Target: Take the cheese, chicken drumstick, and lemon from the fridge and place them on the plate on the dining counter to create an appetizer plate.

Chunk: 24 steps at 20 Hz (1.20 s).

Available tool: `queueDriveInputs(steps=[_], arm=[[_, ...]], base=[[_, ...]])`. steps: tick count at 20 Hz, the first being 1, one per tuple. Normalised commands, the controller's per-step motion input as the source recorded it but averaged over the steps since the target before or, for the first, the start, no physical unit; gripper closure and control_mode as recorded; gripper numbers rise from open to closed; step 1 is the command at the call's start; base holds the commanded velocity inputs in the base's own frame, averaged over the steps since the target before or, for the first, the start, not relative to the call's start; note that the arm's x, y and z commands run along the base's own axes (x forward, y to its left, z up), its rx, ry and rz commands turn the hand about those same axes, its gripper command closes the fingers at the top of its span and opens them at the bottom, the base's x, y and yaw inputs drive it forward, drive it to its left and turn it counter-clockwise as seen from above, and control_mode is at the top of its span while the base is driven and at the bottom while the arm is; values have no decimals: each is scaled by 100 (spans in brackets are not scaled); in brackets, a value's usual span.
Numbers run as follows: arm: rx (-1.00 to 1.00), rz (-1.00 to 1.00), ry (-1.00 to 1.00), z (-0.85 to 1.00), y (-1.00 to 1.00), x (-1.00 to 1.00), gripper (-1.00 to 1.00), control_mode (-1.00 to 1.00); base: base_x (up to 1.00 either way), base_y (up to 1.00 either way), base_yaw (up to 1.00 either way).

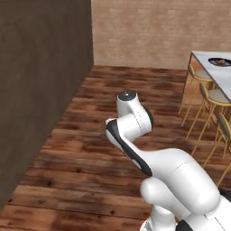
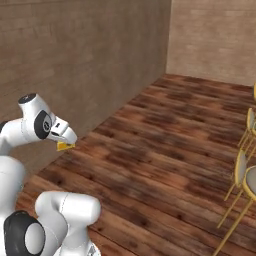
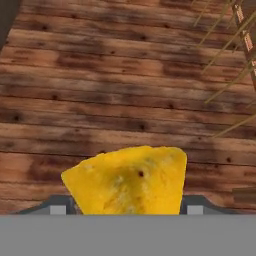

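One cheese point(image 3: 127, 180) wedge sits clamped in the tool point(image 3: 125, 205); no writing legible.

You are looking at the cheese point(image 3: 127, 180) sitting between the gripper point(image 3: 125, 206) fingertips, above the plank floor point(image 3: 115, 90). In the right base view the cheese point(image 2: 63, 146) is hanging just under the hand, with a wall point(image 2: 85, 60) standing behind it. The dining counter point(image 1: 216, 72) is lying far right, carrying the plate point(image 1: 220, 62), with stools point(image 1: 203, 90) standing beside it

Home dining area: marble counter point(image 1: 212, 67), gold stools point(image 1: 212, 97), plank floor point(image 1: 103, 135).
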Motion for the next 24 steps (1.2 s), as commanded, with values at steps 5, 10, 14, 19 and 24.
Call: queueDriveInputs(steps=[5, 10, 14, 19, 24], arm=[[0, 0, 0, 0, 0, 0, 100, 100], [0, 0, 0, 0, 0, 0, 100, 100], [0, 0, 0, 0, 0, 0, 100, 100], [0, 0, 0, 0, 0, 0, 100, 100], [0, 0, 0, 0, 0, 0, 100, 100]], base=[[99, 41, -53], [100, 35, -51], [100, 28, -48], [100, 33, -47], [100, 48, -47]])
